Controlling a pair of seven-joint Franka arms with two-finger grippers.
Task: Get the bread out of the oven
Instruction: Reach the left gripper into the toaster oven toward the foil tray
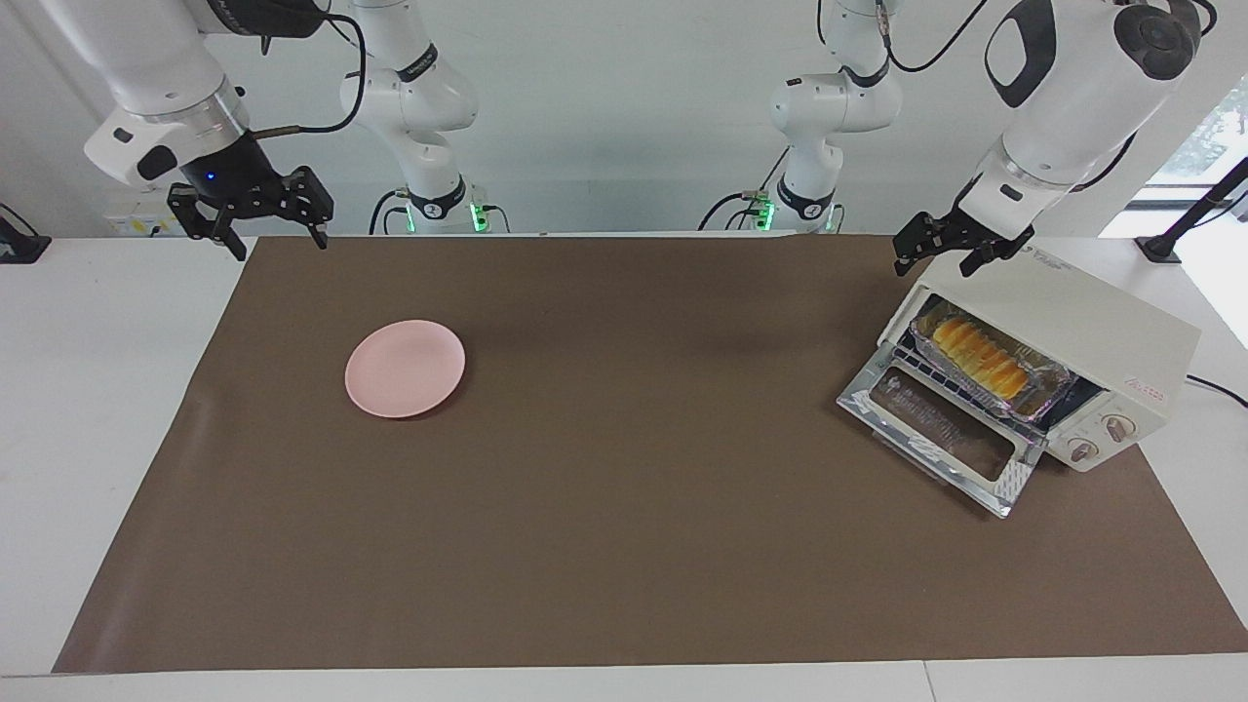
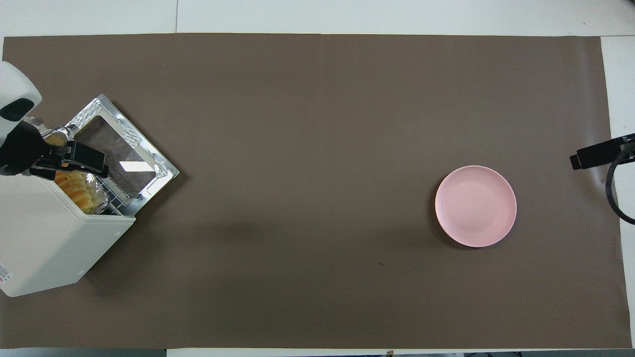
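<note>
The ridged golden loaf (image 1: 980, 358) is seated in a crinkled foil tray (image 1: 1043, 395) inside the cream-white toaster oven (image 1: 1121, 336), door lowered for access. The left gripper (image 1: 951, 252), fingers apart, is held above the oven's top; the right gripper (image 1: 255, 216), also spread, is parked over the table edge.

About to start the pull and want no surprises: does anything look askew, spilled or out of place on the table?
Only the oven stands askew, set at an angle at the left arm's end, door dropped open. The bread sits in its foil tray on the rack; the pink plate is bare. Nothing is spilled.
</note>
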